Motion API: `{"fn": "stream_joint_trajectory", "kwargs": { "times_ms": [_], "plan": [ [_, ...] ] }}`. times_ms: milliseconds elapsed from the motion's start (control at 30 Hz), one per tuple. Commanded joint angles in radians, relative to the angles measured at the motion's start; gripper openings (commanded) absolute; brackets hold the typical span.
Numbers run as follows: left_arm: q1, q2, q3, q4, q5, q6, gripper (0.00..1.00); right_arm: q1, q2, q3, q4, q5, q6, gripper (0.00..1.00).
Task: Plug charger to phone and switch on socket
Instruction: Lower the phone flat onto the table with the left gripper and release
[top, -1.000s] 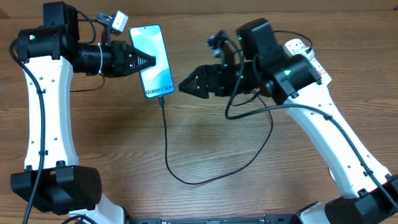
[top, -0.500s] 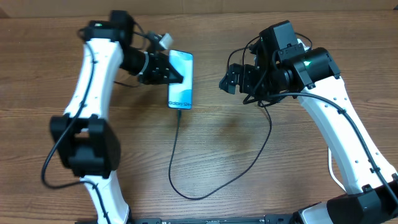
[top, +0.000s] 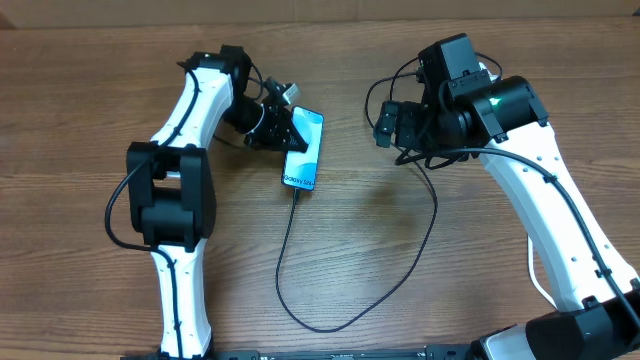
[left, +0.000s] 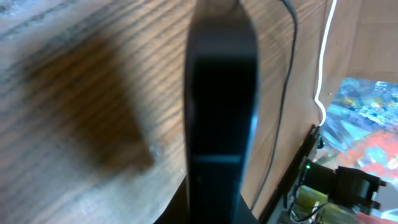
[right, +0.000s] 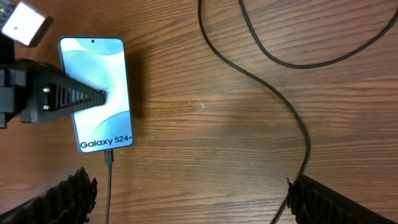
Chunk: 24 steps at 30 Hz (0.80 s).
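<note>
The phone is held face up above the wooden table, its light-blue screen reading "Galaxy S24+". The charger's black cable has its small tip in the phone's lower end. From there it loops toward the front edge and back up to the right arm. My left gripper is shut, its tips holding the phone; its own view is a dark blur. My right gripper hangs wide open over bare wood right of the phone, holding nothing. The socket is hidden behind the right arm.
The cable runs across the wood close to the right gripper's right finger. The left arm's white links stretch over the table's left side. The right arm covers the back right.
The left gripper and the phone in it have shifted to the right and nearer the front. The right gripper has drawn back to the right, away from the phone, staying open.
</note>
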Motion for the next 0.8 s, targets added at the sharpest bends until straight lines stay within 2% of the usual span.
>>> {"fn": "stream_joint_trajectory", "kwargs": {
  "times_ms": [0, 367, 500, 767],
  "plan": [
    [-0.011, 0.011, 0.011, 0.019, 0.025, 0.030, 0.04, -0.010, -0.021, 0.028, 0.005, 0.029, 0.005, 1.00],
    [-0.016, 0.036, 0.010, 0.131, 0.021, -0.079, 0.04, -0.010, -0.017, 0.027, -0.003, 0.026, 0.031, 1.00],
    [-0.016, 0.063, 0.010, 0.140, -0.026, -0.119, 0.04, -0.010, -0.016, 0.027, -0.012, 0.026, 0.031, 1.00],
    [-0.016, 0.087, 0.010, 0.136, -0.032, -0.120, 0.04, -0.010, -0.008, 0.027, -0.021, 0.025, 0.031, 1.00]
  ]
}}
